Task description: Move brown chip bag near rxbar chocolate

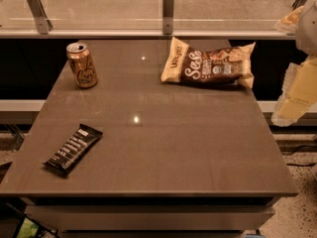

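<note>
The brown chip bag (pixel 208 63) lies flat at the far right of the table, dark brown in the middle with white lettering and cream-yellow ends. The rxbar chocolate (pixel 73 148) lies at the near left, a slim black bar with white text, set diagonally. My gripper (pixel 293 100) hangs at the right edge of the view, beyond the table's right side and to the right of the chip bag, apart from it. It holds nothing that I can see.
A gold soda can (pixel 82 65) stands upright at the far left of the brown table (pixel 163 148). A glass barrier with metal posts (pixel 168 9) runs behind the table. The floor drops away past the right edge.
</note>
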Motion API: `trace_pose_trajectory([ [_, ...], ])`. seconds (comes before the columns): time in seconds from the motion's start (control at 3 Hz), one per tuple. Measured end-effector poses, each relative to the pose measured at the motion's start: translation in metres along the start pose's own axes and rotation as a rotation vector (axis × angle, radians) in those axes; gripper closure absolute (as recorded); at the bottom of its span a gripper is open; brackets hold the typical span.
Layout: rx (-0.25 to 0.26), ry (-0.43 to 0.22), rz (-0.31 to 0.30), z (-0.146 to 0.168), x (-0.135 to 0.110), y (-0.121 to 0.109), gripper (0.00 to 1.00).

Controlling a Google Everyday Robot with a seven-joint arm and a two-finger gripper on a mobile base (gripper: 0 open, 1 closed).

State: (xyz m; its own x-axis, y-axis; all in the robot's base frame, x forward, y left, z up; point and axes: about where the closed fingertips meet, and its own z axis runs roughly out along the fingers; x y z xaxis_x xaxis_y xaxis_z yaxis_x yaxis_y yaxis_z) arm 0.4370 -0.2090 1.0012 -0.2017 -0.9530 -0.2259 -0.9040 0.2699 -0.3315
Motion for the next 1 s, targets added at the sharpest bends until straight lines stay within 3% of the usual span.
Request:
trace_pose_trajectory([
  [0.67,0.008,0.025,0.004,0.002,0.0,-0.003,0.0],
  [1.0,0.021,0.099,0.02,0.012,0.003,-0.008,0.0],
])
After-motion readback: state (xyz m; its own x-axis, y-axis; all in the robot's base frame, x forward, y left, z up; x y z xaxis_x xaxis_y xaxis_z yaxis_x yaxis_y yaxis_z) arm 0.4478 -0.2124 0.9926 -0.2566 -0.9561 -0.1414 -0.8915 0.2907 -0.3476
